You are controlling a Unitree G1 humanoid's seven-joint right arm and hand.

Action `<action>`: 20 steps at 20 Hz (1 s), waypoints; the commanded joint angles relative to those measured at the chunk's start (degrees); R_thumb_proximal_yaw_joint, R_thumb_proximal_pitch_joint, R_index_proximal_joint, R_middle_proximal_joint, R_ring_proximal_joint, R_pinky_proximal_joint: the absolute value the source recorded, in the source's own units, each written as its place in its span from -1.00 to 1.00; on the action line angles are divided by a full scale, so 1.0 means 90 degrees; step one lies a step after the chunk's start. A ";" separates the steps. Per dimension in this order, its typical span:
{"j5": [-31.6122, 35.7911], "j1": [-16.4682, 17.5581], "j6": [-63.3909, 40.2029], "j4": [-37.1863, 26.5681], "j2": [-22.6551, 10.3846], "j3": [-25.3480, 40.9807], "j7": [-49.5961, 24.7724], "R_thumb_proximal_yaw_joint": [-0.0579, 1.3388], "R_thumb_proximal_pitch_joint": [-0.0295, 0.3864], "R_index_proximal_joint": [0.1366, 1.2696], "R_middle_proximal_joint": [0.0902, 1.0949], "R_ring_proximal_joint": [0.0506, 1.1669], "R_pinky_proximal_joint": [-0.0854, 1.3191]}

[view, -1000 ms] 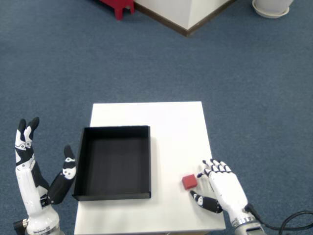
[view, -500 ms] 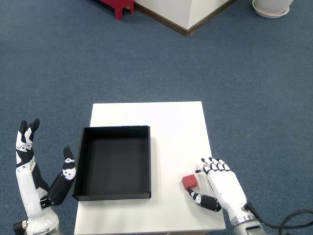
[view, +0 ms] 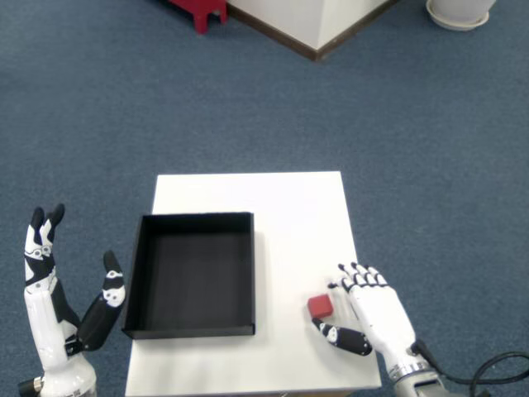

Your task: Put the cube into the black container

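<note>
A small red cube (view: 321, 306) lies on the white table (view: 285, 207), to the right of the black container (view: 192, 277). My right hand (view: 372, 314) rests on the table just right of the cube, palm down. Its fingertips (view: 340, 282) reach past the cube's far side and its thumb (view: 339, 337) lies at the cube's near side. The fingers are spread and do not clasp the cube. The container is an open shallow tray with nothing inside it.
The left hand (view: 58, 310) is raised open off the table's left edge, beside the container. Blue carpet surrounds the table. A white cabinet corner (view: 310, 21), a red object (view: 198, 10) and a white base (view: 459, 10) stand far back.
My right hand has crept slightly left toward the cube, its thumb sliding under the cube's near side. The left hand has sunk a little. The cube has not moved.
</note>
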 commanded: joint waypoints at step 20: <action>-0.0075 -0.0257 0.0158 0.0120 0.0113 0.0117 -0.0280 0.00 -0.88 -0.38 -0.89 -0.89 -0.96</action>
